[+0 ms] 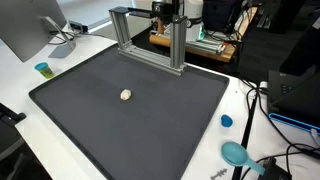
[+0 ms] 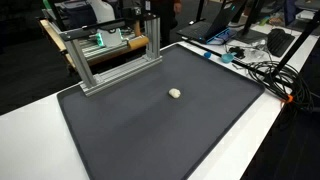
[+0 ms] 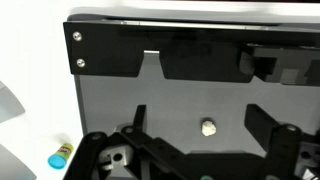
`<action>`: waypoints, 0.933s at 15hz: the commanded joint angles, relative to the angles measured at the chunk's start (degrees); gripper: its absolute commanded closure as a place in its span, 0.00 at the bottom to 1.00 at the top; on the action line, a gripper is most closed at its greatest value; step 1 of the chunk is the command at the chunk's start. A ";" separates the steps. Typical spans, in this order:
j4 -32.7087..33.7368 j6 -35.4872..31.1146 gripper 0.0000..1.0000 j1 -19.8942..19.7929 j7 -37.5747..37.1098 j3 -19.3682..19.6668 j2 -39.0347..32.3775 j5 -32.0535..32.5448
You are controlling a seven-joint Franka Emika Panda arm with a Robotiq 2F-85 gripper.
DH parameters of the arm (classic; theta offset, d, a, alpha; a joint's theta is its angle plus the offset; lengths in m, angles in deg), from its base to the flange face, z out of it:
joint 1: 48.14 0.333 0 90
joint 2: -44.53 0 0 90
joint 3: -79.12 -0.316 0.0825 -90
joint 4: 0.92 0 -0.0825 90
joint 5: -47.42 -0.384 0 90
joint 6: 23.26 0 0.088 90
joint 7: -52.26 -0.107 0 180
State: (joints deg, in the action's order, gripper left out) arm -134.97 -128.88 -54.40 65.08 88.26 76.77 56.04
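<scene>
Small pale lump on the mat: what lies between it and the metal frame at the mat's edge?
Nothing: only bare dark mat runs from the pale lump to the metal frame, in both exterior views.

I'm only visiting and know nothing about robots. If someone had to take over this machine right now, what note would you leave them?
Tool: open, empty, hanging above the dark mat.
Small pale lump: lies loose near the mat's middle, in view between the tool's fingers but not touching them.
Metal frame: stands at one edge of the mat, apart from the lump.
Done: nothing gripped; the lump is untouched.
Left: probably the whole approach and grasp of the lump.
</scene>
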 commanded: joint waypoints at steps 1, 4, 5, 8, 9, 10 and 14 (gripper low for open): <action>0.17 0.19 0.00 0.14 -0.05 0.09 -0.03 0.03; -0.37 3.51 0.00 -0.98 -5.65 -2.27 2.51 0.67; -0.47 5.52 0.00 -1.15 -8.11 -3.02 3.83 0.23; -0.74 13.85 0.00 -0.04 -16.04 -5.98 9.28 -3.65; -0.73 15.79 0.00 0.38 -18.53 -7.18 10.33 -4.93; -1.40 15.86 0.00 1.09 -21.02 -8.44 11.51 -7.02; -5.64 6.21 0.00 3.61 -25.94 -13.15 12.97 -12.20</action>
State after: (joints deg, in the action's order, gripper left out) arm -136.67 -116.49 -52.21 42.39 77.50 88.31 46.75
